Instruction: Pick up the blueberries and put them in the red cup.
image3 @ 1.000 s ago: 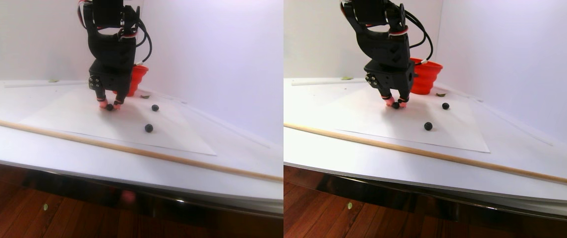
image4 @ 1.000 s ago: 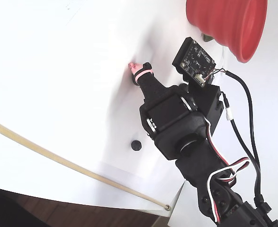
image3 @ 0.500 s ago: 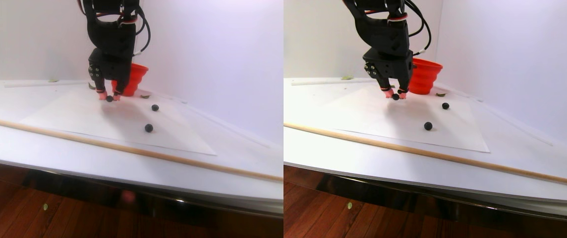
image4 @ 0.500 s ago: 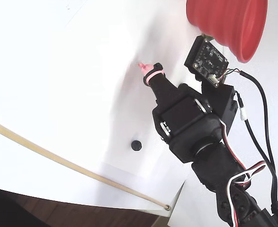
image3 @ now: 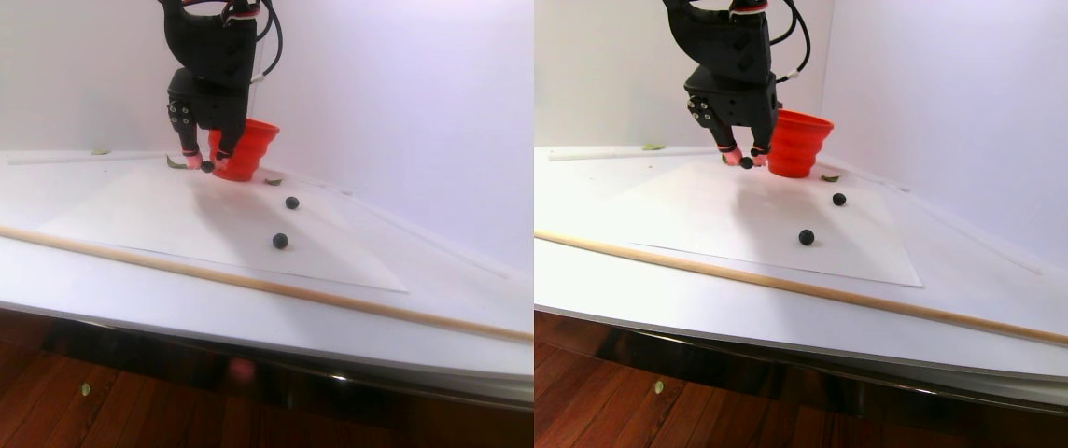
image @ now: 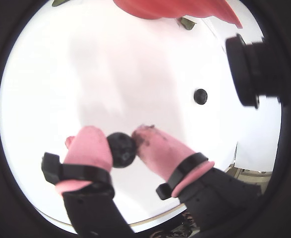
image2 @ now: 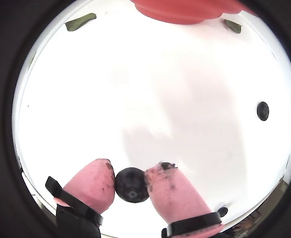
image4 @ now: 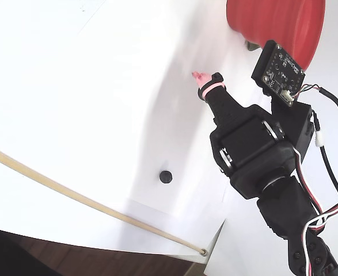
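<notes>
Gripper [image: 128, 141] with pink-capped fingers clamped on one small matte blue-black blueberry [image: 121, 149], raised beside the ribbed red plastic cup [image3: 247, 149]. Two blueberries [image3: 281, 241] remain on the white sheet; cup contents apparently unseen.

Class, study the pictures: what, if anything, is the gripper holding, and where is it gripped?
One blueberry, pinched at its opposite sides between the gripper's pink fingertips.

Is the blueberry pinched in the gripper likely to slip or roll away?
The held blueberry is round, so it would probably roll if dropped. The pink fingertips look soft and touch opposite sides, so the gripper likely holds it.
</notes>
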